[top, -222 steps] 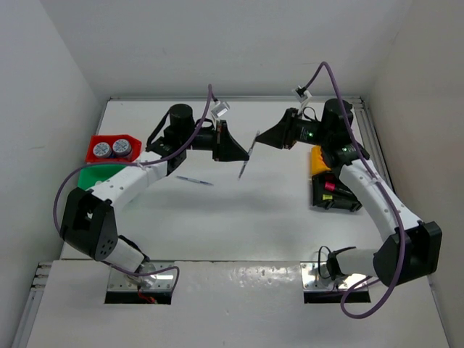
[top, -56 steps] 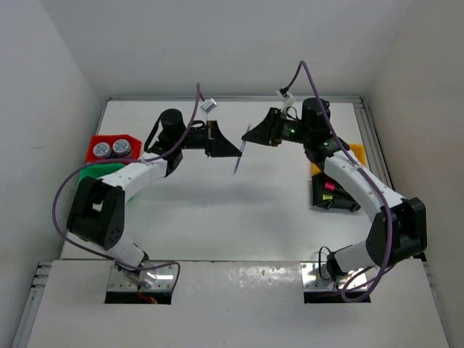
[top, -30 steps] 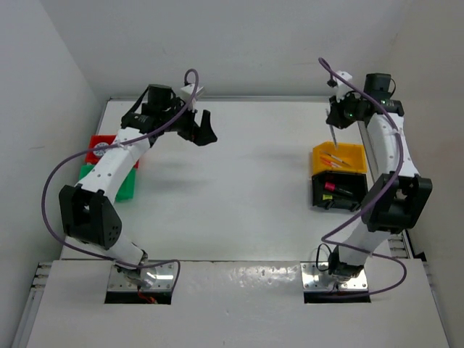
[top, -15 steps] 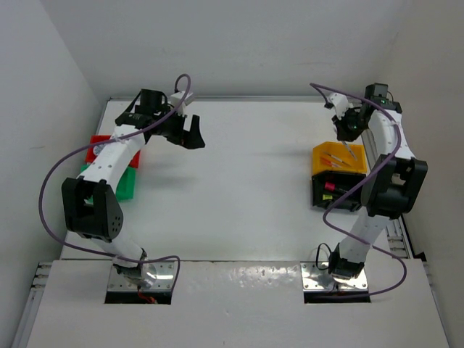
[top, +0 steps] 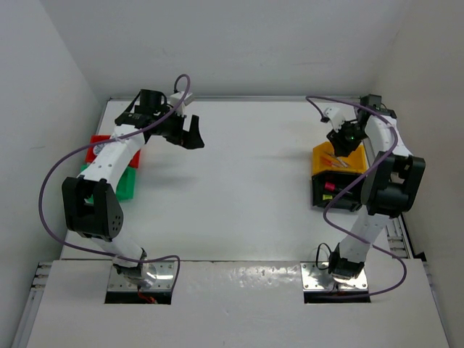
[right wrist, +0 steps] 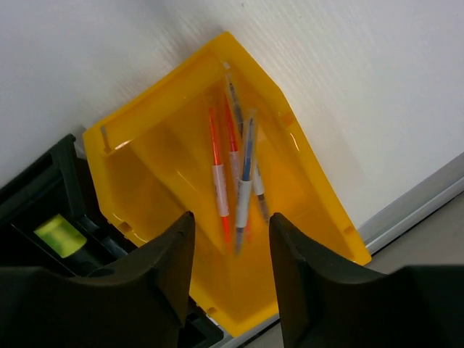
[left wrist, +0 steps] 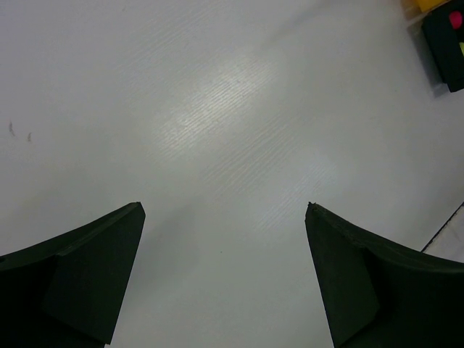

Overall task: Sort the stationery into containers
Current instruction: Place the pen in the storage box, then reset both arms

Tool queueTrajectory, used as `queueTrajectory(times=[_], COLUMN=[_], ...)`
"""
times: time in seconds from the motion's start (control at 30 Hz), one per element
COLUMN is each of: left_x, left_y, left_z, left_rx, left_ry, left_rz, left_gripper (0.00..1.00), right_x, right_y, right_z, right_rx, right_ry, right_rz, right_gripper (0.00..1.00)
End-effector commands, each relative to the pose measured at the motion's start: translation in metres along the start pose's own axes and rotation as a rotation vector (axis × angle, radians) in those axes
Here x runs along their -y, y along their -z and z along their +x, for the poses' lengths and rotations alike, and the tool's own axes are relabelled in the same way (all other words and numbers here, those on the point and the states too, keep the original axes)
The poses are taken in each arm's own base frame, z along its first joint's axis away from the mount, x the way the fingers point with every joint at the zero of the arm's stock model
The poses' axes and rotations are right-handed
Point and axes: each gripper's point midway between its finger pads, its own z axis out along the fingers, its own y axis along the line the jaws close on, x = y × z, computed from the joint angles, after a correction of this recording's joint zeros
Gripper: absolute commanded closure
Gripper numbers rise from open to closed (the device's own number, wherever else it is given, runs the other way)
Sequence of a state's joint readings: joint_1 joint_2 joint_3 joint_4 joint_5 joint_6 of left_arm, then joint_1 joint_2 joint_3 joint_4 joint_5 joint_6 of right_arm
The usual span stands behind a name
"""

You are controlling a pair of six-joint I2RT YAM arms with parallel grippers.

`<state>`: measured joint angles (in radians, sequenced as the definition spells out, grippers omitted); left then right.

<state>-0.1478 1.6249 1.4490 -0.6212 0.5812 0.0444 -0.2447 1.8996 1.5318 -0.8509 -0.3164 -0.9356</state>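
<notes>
My right gripper (right wrist: 230, 228) hangs open just above the yellow-orange container (right wrist: 145, 109), which sits at the table's right edge (top: 338, 161). A thin grey pen (right wrist: 244, 185) lies loose in that container below the gap between my fingers, its lower end blurred, beside two orange pencils (right wrist: 217, 174). Neither finger touches the pen. The black container (top: 335, 193) next to it holds a yellow highlighter (right wrist: 58, 233) and a pink one (left wrist: 456, 19). My left gripper (left wrist: 225, 206) is wide open over bare table at the far left (top: 194, 134), with nothing between its fingers.
The red container (top: 96, 145) and the green container (top: 127, 183) stand at the left edge, partly hidden under my left arm. A metal rail (right wrist: 428, 196) runs along the table's right edge just beyond the yellow-orange container. White walls close in the back and sides.
My right gripper has come down over the yellow-orange container and opened, and the grey pen has dropped out of it. My left arm swung left, then held still.
</notes>
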Motion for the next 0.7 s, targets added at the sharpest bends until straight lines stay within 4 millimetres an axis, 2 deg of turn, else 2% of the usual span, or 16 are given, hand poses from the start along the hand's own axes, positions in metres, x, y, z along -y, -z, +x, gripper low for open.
queueTrajectory(times=[0.0,0.07,0.17,0.27,0.3,0.37,0.4,0.43,0.47,0.5,0.53,0.57,0.63,0.67], left_x=[-0.009,-0.015,-0.024,-0.032,-0.039,-0.045,-0.051,-0.054,-0.059,-0.062,-0.065,-0.07,-0.071,-0.07], left_y=[0.008,0.011,0.018,0.027,0.03,0.037,0.042,0.045,0.05,0.057,0.056,0.06,0.065,0.066], left_z=[-0.009,-0.01,-0.013,-0.014,-0.01,-0.008,-0.003,0.002,0.006,0.008,0.017,0.021,0.03,0.03], left_rx=[0.024,0.017,0.02,0.027,0.023,0.029,0.025,0.019,0.018,0.027,0.018,0.019,0.017,0.022], left_ry=[-0.01,-0.016,-0.012,-0.004,0.013,0.036,0.058,0.07,0.083,0.086,0.098,0.107,0.109,0.105], left_rz=[-0.044,-0.078,-0.136,-0.185,-0.221,-0.259,-0.288,-0.302,-0.32,-0.342,-0.35,-0.364,-0.371,-0.367], left_gripper=[0.0,0.0,0.0,0.0,0.0,0.0,0.0,0.0,0.0,0.0,0.0,0.0,0.0,0.0], right_x=[0.003,-0.002,-0.005,-0.015,-0.022,-0.029,-0.045,-0.057,-0.075,-0.088,-0.092,-0.106,-0.11,-0.119], right_y=[0.015,0.024,0.056,0.094,0.11,0.124,0.121,0.132,0.123,0.122,0.136,0.121,0.12,0.121], right_z=[-0.018,-0.033,-0.066,-0.097,-0.106,-0.109,-0.106,-0.106,-0.098,-0.097,-0.102,-0.089,-0.086,-0.081], right_rx=[0.037,0.094,0.219,0.361,0.406,0.455,0.457,0.481,0.467,0.478,0.539,0.518,0.543,0.541], right_ry=[0.001,-0.05,-0.155,-0.32,-0.431,-0.568,-0.687,-0.714,-0.757,-0.791,-0.77,-0.804,-0.794,-0.784], right_rz=[0.022,0.015,0.035,0.018,0.01,-0.012,-0.081,-0.103,-0.16,-0.196,-0.155,-0.17,-0.117,-0.1], right_gripper=[0.54,0.5,0.47,0.45,0.44,0.38,0.37,0.37,0.31,0.22,0.21,0.2,0.17,0.16])
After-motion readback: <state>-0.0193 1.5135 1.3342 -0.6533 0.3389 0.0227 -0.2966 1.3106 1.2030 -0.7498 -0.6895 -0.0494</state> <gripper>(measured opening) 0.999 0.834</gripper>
